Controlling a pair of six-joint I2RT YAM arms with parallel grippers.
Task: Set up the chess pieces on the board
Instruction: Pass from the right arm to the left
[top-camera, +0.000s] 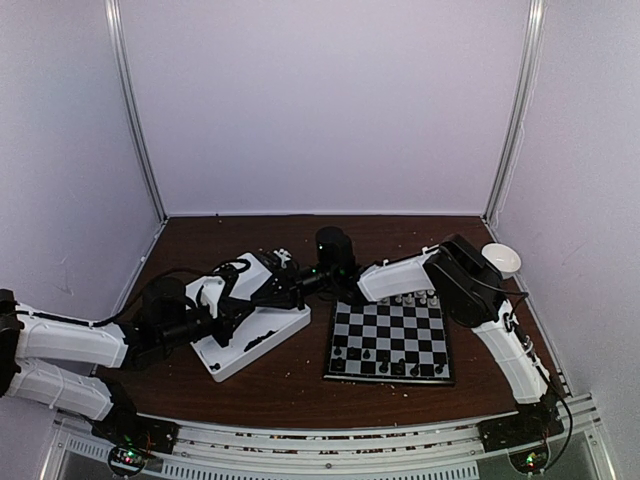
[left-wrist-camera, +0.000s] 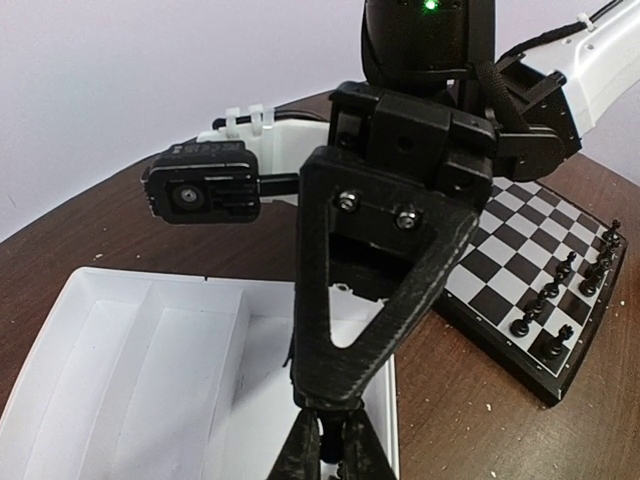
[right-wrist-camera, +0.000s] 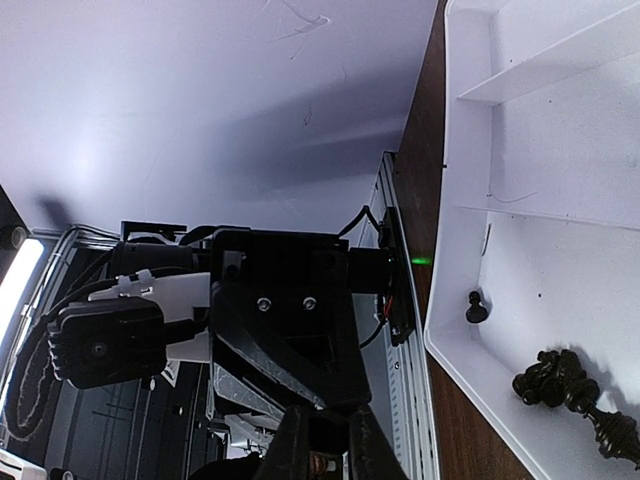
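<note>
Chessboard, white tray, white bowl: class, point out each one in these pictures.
chessboard (top-camera: 390, 337), top view, a bare middle square.
white tray (left-wrist-camera: 130, 380), left wrist view, bare compartment floor.
white bowl (top-camera: 501, 259), top view, its inside.

Lab robot cell: white panels (top-camera: 320, 100), aluminium frame (top-camera: 135, 110), brown table (top-camera: 290, 385).

we see the white tray (right-wrist-camera: 452, 250) holding a clump of black chess pieces (right-wrist-camera: 560, 385) in one compartment, a lone pawn (right-wrist-camera: 477, 308) just beside its wall; our right gripper (right-wrist-camera: 325, 442) is pinched closed.
</note>
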